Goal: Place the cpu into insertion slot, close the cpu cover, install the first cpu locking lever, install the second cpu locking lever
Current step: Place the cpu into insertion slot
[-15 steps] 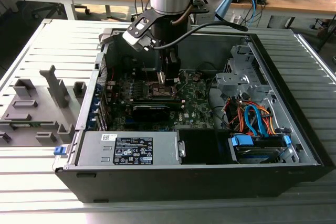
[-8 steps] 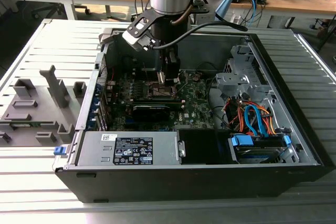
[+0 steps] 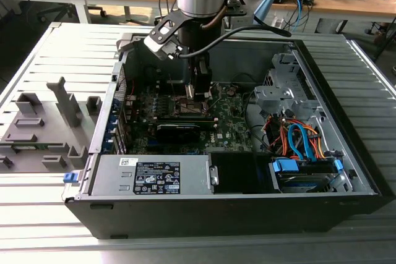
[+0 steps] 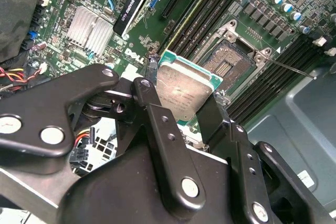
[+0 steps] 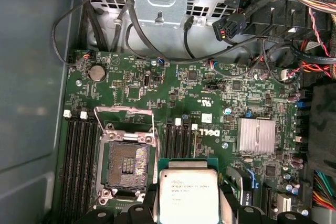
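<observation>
My gripper (image 4: 184, 97) is shut on the cpu (image 4: 185, 88), a flat square chip with a dull silver top, its black fingers (image 4: 148, 85) pressing two opposite edges. In the first wrist view the cpu (image 5: 188, 195) hangs over the green motherboard (image 5: 220, 103), beside the insertion slot (image 5: 126, 163) and not over it. The slot is a square black socket with a dark, uncovered centre. The cpu cover (image 5: 125, 110) seems swung up at one side of the socket and shows edge-on. A thin locking lever (image 4: 289, 66) sticks out from the socket. In the exterior view the gripper (image 3: 199, 91) reaches down into the computer case.
Black memory slots (image 5: 79, 156) flank the socket. A finned silver heatsink (image 5: 256, 136) and a graphics card (image 3: 178, 129) sit close by. Cable bundles (image 3: 297, 137) and a drive cage (image 3: 275, 94) fill the case toward the exterior view's right. The case walls (image 3: 346, 109) ring the board.
</observation>
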`<state>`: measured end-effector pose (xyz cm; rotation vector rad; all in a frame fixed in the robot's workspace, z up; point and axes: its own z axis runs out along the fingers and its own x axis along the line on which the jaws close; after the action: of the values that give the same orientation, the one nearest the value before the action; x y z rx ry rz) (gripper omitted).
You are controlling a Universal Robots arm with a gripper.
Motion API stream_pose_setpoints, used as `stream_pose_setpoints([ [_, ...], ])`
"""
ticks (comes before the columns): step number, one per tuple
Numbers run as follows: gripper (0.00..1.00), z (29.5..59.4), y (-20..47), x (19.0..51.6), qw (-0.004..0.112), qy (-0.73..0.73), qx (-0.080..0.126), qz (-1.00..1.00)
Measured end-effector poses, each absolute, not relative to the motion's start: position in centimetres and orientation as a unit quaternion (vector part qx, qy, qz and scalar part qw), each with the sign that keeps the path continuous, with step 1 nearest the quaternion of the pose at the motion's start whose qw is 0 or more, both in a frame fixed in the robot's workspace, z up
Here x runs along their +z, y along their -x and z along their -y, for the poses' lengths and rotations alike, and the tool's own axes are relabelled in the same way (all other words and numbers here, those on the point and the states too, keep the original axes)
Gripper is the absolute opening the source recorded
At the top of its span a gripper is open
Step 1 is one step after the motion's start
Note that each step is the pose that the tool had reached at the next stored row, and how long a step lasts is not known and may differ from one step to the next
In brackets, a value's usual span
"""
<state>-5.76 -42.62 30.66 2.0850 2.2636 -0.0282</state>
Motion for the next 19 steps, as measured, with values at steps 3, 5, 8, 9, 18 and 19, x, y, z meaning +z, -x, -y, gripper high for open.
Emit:
stream_pose_setpoints([
  [3, 0.54, 42.62, 5.76, 30.66, 0.032, -0.680, -0.010, -0.732],
  [5, 0.54, 42.62, 5.76, 30.66, 0.032, -0.683, -0.010, -0.730],
  [8, 0.54, 42.62, 5.76, 30.67, 0.033, -0.684, -0.010, -0.728],
  [9, 0.54, 42.62, 5.76, 30.67, 0.033, -0.685, -0.010, -0.728],
  [18, 0.54, 42.62, 5.76, 30.67, 0.033, -0.691, -0.012, -0.722],
  [19, 0.54, 42.62, 5.76, 30.67, 0.034, -0.692, -0.012, -0.721],
])
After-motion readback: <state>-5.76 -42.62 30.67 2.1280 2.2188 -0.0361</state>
